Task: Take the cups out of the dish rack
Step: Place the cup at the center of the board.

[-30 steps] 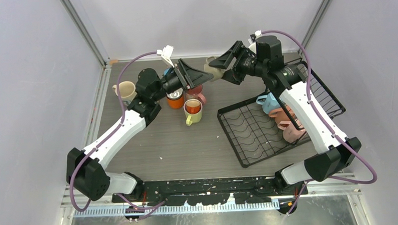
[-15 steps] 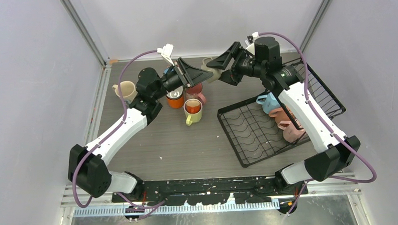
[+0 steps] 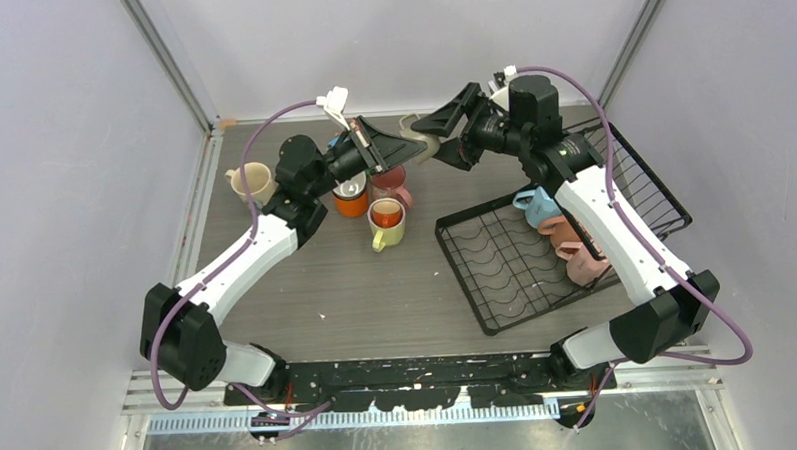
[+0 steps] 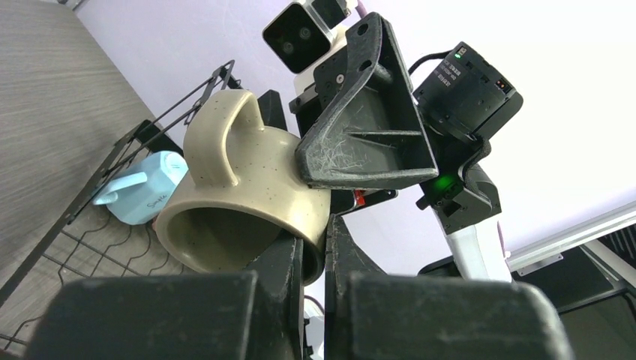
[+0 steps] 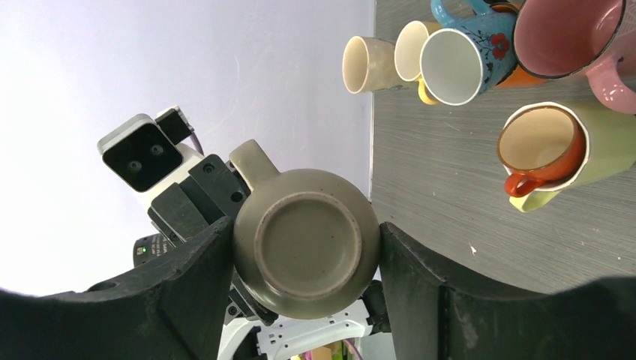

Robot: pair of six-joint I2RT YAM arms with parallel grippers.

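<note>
At the far left of the counter (image 3: 307,288) you see a cream cup (image 3: 254,179) standing beside a yellow cup. Your left hand (image 3: 390,151) is pressed together on the rim of a beige cup (image 3: 419,144), with one finger inside the wall and one outside. This cup is in the air at the far middle, close to a group of standing cups (image 3: 386,217). Your right hand (image 3: 433,136) clamps the same cup by its sides. To the right, the dish rack (image 3: 496,272) holds a light blue cup (image 3: 537,202) and pink cups (image 3: 581,259).
</note>
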